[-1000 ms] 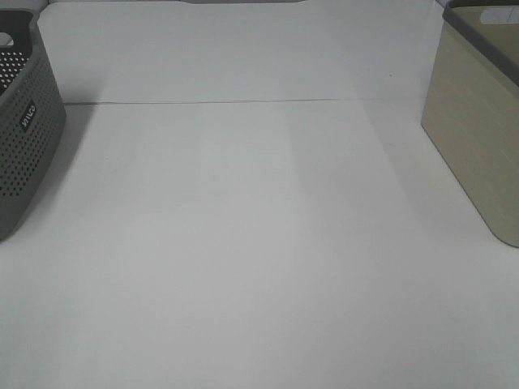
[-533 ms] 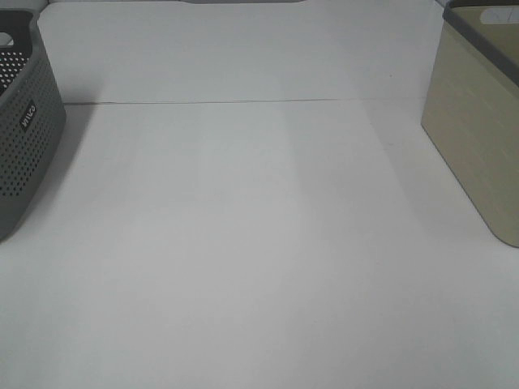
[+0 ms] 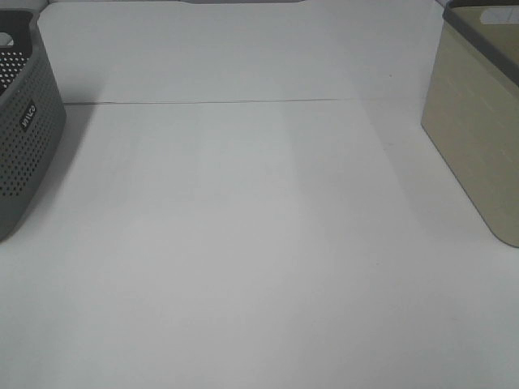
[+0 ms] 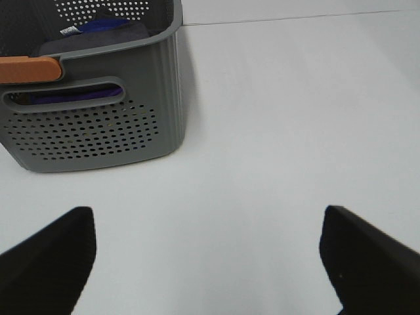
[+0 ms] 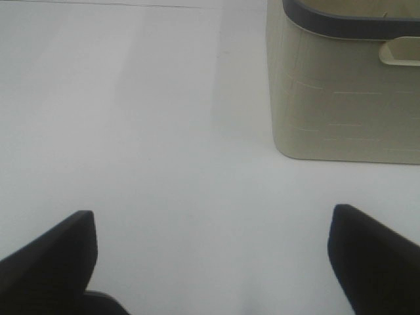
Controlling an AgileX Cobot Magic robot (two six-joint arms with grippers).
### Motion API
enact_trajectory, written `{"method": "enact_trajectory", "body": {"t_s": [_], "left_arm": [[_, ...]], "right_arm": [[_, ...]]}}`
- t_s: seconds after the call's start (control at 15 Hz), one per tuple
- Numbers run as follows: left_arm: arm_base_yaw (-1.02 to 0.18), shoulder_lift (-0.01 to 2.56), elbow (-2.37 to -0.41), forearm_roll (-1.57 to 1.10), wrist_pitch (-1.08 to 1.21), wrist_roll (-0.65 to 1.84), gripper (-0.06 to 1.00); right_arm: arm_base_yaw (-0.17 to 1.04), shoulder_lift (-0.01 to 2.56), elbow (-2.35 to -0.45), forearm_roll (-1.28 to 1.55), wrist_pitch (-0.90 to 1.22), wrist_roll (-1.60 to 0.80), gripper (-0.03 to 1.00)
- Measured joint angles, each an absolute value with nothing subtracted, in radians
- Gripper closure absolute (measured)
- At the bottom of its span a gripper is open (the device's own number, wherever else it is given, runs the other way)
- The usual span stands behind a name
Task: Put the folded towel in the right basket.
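Towel (image 4: 85,29) is lying inside the grey basket (image 4: 98,131), ahead of the left gripper (image 4: 207,262) — dark, folded cloth, partly hidden. Both grippers are standing wide apart and empty; the right gripper (image 5: 213,262) is facing the beige basket (image 5: 341,98). Judged soft and light — a pinch across the folded thickness should be holding all layers.

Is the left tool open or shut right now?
Open: the left tool shows its two dark fingers far apart with bare white table between them.

Perforated basket (image 3: 23,130) far left on table (image 3: 243,243), right basket (image 3: 478,121) opposite.
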State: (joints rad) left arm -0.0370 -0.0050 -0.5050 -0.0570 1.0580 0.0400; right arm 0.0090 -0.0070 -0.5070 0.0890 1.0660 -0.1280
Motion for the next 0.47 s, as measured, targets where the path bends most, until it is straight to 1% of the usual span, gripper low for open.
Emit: {"method": "enact_trajectory", "body": {"t_s": [0.47], "left_arm": [[-0.037, -0.005, -0.505, -0.057, 1.058, 0.040, 0.07]], "right_arm": [[0.009, -0.007, -0.507, 0.089, 1.066, -0.128, 0.07]]}}
